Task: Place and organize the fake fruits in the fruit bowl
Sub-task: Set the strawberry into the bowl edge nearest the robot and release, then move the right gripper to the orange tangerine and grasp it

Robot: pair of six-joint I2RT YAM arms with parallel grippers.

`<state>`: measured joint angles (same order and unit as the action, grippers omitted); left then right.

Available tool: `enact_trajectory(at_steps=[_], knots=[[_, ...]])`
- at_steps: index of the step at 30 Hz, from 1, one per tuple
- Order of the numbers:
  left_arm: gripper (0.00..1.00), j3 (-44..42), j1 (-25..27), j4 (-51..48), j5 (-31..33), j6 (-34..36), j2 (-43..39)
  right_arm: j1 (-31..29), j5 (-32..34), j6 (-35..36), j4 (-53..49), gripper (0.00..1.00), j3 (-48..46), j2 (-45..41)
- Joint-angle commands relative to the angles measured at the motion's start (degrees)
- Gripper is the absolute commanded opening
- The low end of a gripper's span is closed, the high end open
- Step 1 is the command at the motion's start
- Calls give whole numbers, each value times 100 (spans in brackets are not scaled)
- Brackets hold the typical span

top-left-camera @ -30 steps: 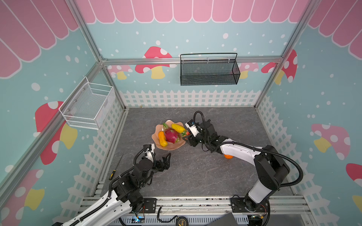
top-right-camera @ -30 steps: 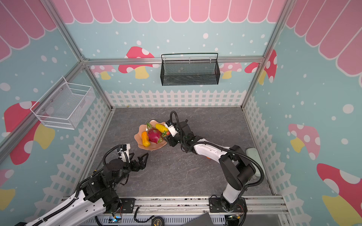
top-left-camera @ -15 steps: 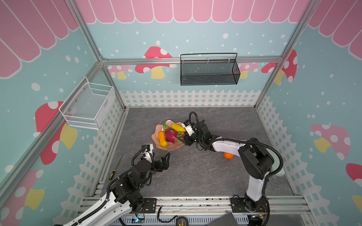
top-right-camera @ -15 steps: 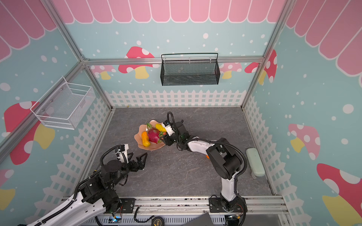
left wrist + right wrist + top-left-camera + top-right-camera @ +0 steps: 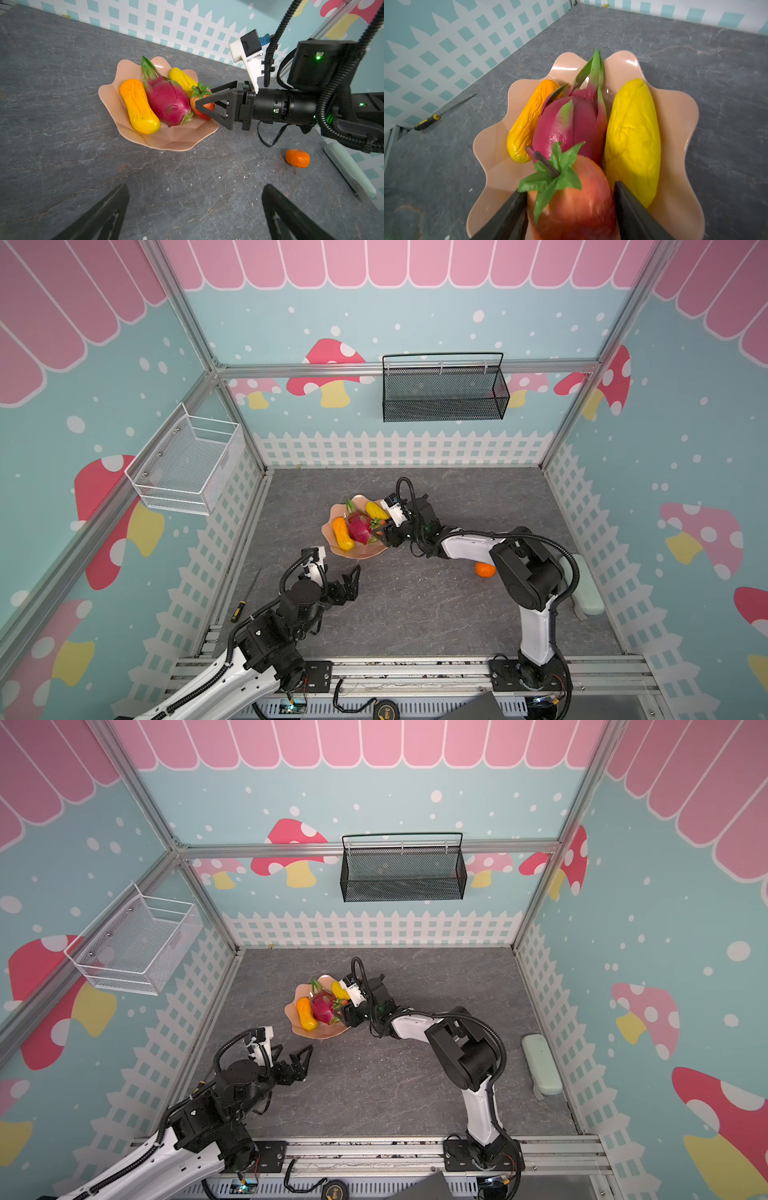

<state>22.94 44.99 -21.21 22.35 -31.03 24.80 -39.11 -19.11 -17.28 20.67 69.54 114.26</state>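
- The bowl [image 5: 176, 143] sits on the grey table [image 5: 62, 155], near the middle
- Three fruits lie side by side in it: the orange-yellow fruit [image 5: 138, 106], the dragon fruit [image 5: 168, 99] in the middle, and the yellow fruit [image 5: 181, 80]
- The strawberry [image 5: 575, 207] is at the bowl's rim, against the dragon fruit's end, leaves up
- The right gripper [image 5: 204, 96] reaches low over that rim with one finger on each side of the strawberry; whether they press on it or stand just clear cannot be told
- The orange [image 5: 297, 158] lies on the table well apart from the bowl, beside the right arm's forearm in a top view [image 5: 485, 569]
- The left gripper [image 5: 343, 576] hangs over bare table near the bowl, fingers wide apart, holding nothing
- A screwdriver [image 5: 425, 122] lies by the left fence
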Motion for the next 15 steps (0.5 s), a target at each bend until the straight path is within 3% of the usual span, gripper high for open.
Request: enact_trajectory(at_steps=[1, 9, 13, 15], knots=[[100, -66, -52, -68, 34, 44, -32, -17, -41, 38, 90, 76, 87, 37], [100, -87, -48, 39, -50, 35, 77, -1, 434, 128, -7, 89, -343, -807], [99, -153, -52, 229, -365, 140, 150, 139, 1554, -243, -550, 91, -1120, -1847], [99, -264, -52, 602, -1030, 243, 266, 372, 2348, -738, -1249, 91, -1652, -2564]])
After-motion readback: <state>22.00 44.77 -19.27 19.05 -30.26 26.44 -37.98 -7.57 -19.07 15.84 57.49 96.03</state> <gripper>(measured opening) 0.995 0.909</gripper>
